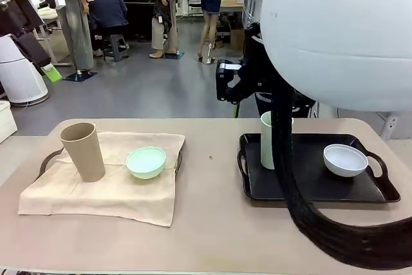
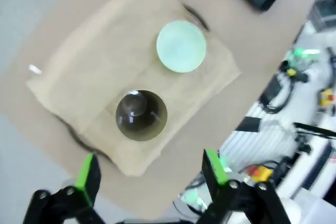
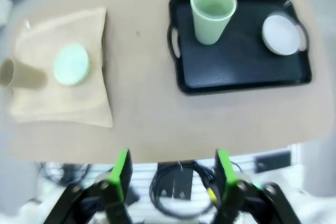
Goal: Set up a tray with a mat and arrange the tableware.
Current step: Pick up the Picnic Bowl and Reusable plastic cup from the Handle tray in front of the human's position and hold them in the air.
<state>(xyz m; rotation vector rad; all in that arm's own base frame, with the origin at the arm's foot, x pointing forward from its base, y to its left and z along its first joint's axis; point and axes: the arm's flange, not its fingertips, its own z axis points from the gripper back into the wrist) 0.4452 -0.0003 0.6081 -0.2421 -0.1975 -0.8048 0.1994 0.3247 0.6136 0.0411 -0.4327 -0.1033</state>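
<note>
On the light brown table (image 1: 212, 223), a beige cloth mat (image 1: 103, 191) lay over a dark tray whose handle (image 1: 47, 160) peeked out at the mat's left edge. A tall tapered tan plastic cup (image 1: 84, 151) stood upright on the mat, with a small round mint green bowl (image 1: 146, 161) just beside it. Well apart to the right sat a black plastic tray (image 1: 309, 185) carrying a tall pale green plastic cup (image 1: 266, 143) at its left end and a small round white bowl (image 1: 346, 159) at its right end. The left gripper (image 2: 151, 165) hovered above the tan cup – jaws wide apart, nothing between them. The right gripper (image 3: 172, 160) hung high over the table's near edge, its jaws also apart and empty.
</note>
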